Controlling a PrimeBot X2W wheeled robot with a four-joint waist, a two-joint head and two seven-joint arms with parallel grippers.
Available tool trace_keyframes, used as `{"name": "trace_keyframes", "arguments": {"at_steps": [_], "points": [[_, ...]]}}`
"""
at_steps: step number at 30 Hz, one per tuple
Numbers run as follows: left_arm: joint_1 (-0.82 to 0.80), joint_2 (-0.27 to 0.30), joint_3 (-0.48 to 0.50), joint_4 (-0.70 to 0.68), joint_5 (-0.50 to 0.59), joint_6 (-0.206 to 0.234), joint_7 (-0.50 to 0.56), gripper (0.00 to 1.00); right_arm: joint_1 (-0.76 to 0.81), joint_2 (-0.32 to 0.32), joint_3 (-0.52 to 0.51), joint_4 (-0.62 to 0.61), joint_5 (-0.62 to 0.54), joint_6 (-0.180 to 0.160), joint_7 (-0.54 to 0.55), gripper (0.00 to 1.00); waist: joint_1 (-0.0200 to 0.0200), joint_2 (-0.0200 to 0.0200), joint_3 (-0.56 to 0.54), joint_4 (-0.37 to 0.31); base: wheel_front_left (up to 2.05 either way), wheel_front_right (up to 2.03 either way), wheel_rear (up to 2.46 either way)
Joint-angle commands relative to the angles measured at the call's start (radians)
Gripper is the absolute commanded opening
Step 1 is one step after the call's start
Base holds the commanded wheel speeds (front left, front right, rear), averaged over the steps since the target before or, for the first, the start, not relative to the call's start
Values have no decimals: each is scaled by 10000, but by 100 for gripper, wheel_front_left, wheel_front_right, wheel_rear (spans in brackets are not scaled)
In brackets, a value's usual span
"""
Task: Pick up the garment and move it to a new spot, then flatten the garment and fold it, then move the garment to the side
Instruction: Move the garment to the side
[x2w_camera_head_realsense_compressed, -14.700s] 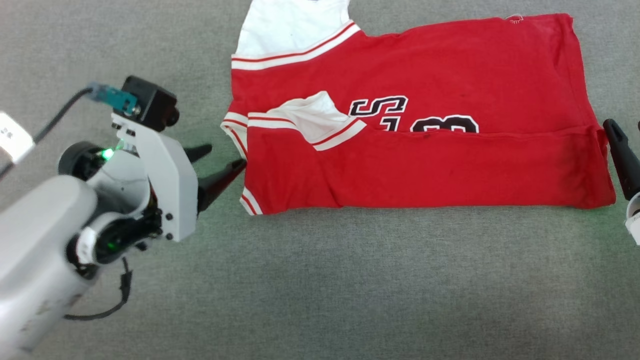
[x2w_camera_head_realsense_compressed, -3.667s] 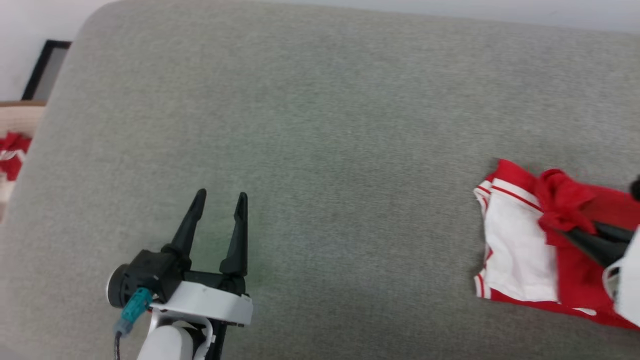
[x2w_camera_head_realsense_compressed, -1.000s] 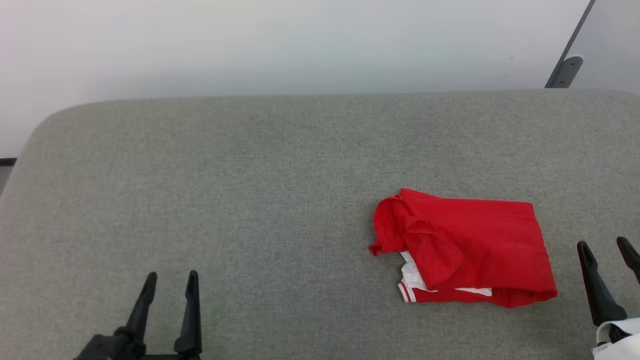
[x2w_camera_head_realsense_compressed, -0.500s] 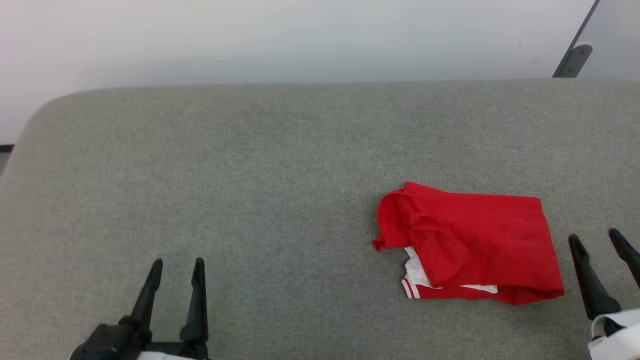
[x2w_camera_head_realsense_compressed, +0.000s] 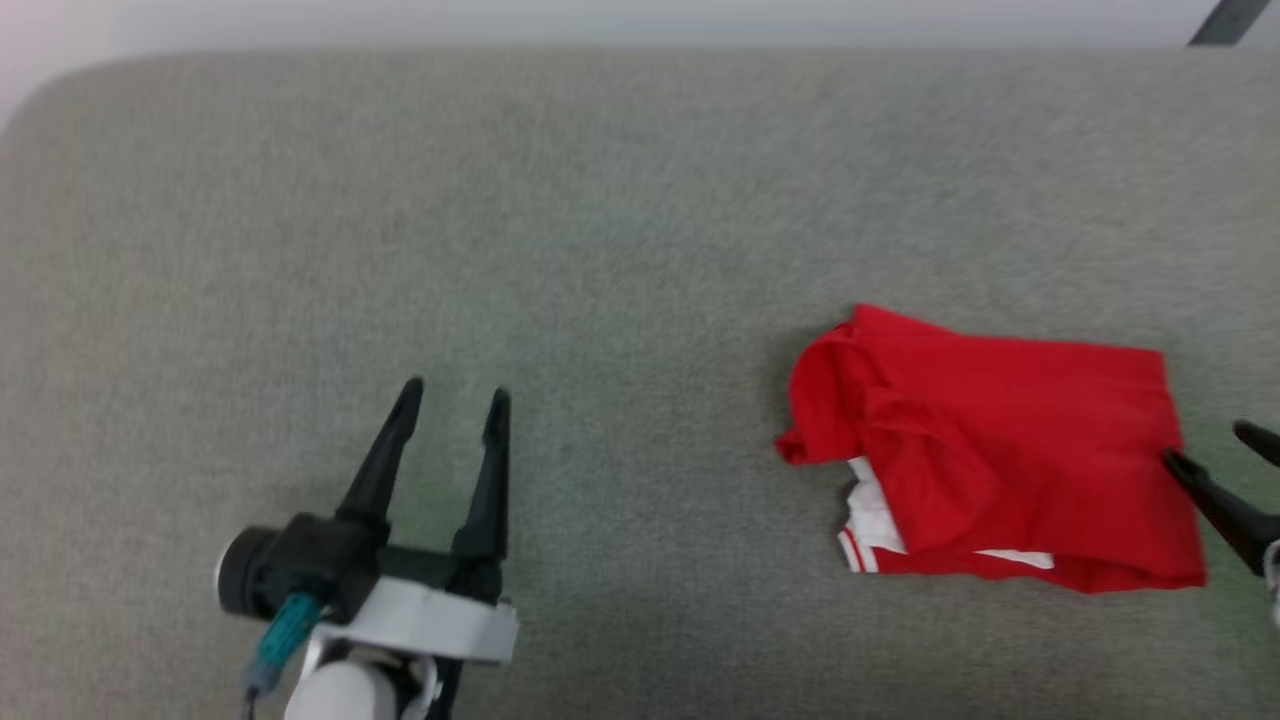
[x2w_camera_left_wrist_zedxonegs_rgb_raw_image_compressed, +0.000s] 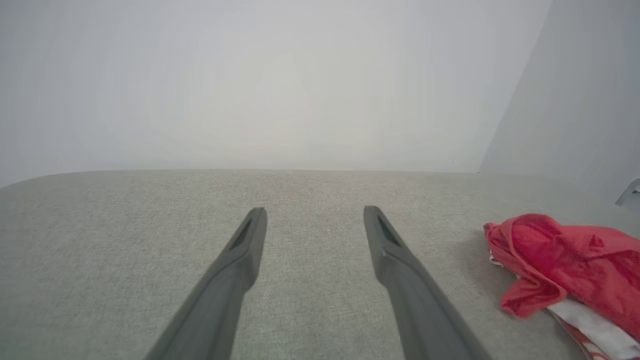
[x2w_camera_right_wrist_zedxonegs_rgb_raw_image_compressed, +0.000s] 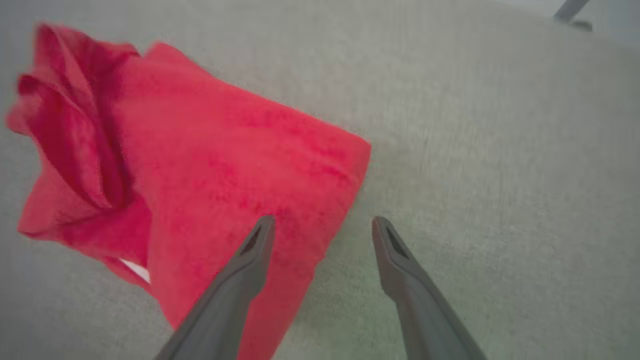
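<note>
Head view: the garment (x2w_camera_head_realsense_compressed: 1000, 450) lies folded into a rough red rectangle on the grey fabric surface (x2w_camera_head_realsense_compressed: 600, 250). Its long axis runs from one gripper toward the other, dipping slightly at the right gripper's end. The bunched end, with a bit of white panel and striped trim peeking out beneath, faces the left gripper (x2w_camera_head_realsense_compressed: 456, 391), well apart from it. The left jaws stand spread with nothing between them. The neat short edge sits at the right gripper (x2w_camera_head_realsense_compressed: 1205, 443), whose jaws are also parted; one tip is at that edge.

Left wrist view: the left gripper (x2w_camera_left_wrist_zedxonegs_rgb_raw_image_compressed: 314, 211) has wide-apart jaws over bare surface, and the garment (x2w_camera_left_wrist_zedxonegs_rgb_raw_image_compressed: 575, 260) lies off to their right, rumpled end nearest.

Right wrist view: the right gripper (x2w_camera_right_wrist_zedxonegs_rgb_raw_image_compressed: 324, 220) is spread, its left finger over the red cloth, its right finger over bare surface. The garment (x2w_camera_right_wrist_zedxonegs_rgb_raw_image_compressed: 225, 165) extends away to the jaws' left. Whether the finger touches the cloth I cannot tell.
</note>
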Motion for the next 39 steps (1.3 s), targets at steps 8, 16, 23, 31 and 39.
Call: {"name": "trace_keyframes", "arguments": {"at_steps": [8,16,23,31,39], "points": [[-1054,-74,-597,261,156,-22,6,100,-480,-101,31,906,1495,-17,2212,100,0,-1,1499,828,0,0,0],[-1690,-94,-985,416,158,-22,6,100,-687,755,512,1601,1177,-29,2391,34,0,-1,2174,844,0,0,0],[-1877,-83,-600,218,548,-10,6,100,-982,882,133,1526,1305,-52,1053,0,0,-1,2106,112,0,0,0],[-2373,389,-1182,-167,164,-18,6,100,-1227,281,-930,1859,1664,-29,-346,0,0,-1,2016,-1159,0,0,0],[-3879,1115,-2237,-105,323,-19,6,100,-1696,-236,-1459,3292,1740,-18,-1173,0,0,-1,2450,-2273,0,0,0]]}}
